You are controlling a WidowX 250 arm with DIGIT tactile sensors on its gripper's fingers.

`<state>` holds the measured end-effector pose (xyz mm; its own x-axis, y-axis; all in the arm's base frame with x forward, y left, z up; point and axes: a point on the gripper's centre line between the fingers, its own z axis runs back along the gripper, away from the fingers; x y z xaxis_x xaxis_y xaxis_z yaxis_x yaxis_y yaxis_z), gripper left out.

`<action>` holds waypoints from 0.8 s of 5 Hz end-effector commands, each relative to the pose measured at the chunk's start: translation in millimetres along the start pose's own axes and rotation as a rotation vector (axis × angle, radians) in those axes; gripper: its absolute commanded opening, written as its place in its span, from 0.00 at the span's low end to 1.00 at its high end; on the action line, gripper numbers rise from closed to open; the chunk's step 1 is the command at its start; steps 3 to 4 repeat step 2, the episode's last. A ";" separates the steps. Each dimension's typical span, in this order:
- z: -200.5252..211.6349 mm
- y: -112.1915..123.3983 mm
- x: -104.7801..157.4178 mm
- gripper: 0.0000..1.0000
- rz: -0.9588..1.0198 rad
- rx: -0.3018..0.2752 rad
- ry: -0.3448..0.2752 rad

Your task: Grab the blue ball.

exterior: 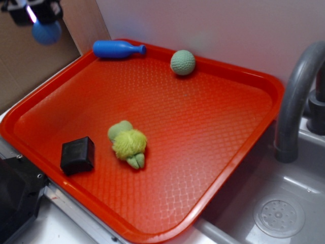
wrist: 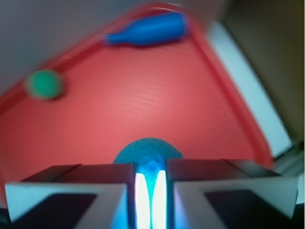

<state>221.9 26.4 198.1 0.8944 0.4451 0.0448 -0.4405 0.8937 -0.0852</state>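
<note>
The end effector [exterior: 44, 20] is raised in the air, its jaws closed narrowly on the blue ball [exterior: 46, 32], which hangs just under them, clear of the red tray [exterior: 213, 168]. In the wrist view the ball [wrist: 147, 151] is a round, medium-blue sphere with a finely dimpled, knitted-looking surface, its near side pinched between the two fingers [wrist: 71, 191]. Below and beyond the end effector lies the blue bowling-pin toy [exterior: 118, 49] at the tray's rim, the pale green ball [exterior: 183, 62] farther along that edge. Farther out sit a fuzzy green toy [exterior: 128, 144] and a black block [exterior: 77, 155].
</note>
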 end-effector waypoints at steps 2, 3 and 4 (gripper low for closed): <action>23.6 -29.4 -14.5 0.00 -0.302 -0.083 -0.103; 23.6 -29.4 -14.5 0.00 -0.302 -0.083 -0.103; 23.6 -29.4 -14.5 0.00 -0.302 -0.083 -0.103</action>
